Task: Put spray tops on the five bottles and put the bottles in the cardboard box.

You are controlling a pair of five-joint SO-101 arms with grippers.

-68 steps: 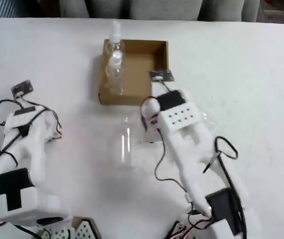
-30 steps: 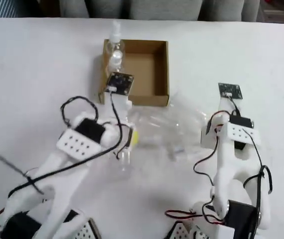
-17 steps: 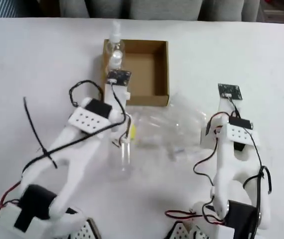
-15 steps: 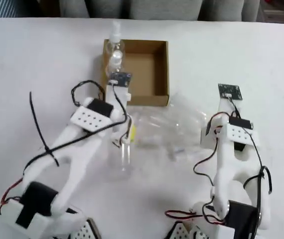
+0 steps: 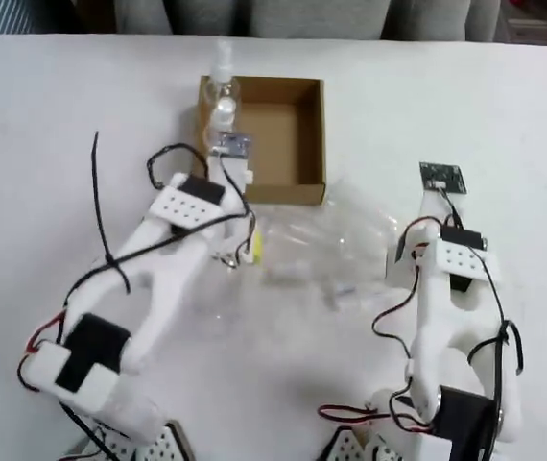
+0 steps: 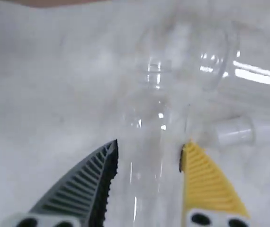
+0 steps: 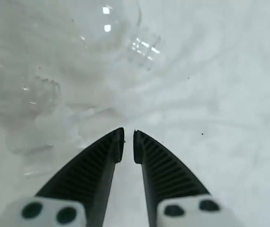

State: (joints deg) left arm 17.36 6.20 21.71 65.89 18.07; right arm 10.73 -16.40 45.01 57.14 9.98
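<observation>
My left pincer (image 6: 148,149), one grey finger and one yellow, is clamped on the body of a clear plastic bottle (image 6: 150,120) whose open neck points away from my wrist. From above, it sits just in front of the brown cardboard box (image 5: 264,192), near the box's left corner. Two clear bottles with white spray tops (image 5: 223,101) lie along the box's left wall. My right pincer (image 7: 128,137) has its fingers almost together with nothing between them, low over the white table (image 5: 82,115), beside a heap of clear plastic bottles (image 5: 321,240).

arms (image 5: 163,279) white | motors (image 5: 86,351) black | left claw (image 6: 149,144) grey/yellow | right claw (image 7: 128,142) black
</observation>
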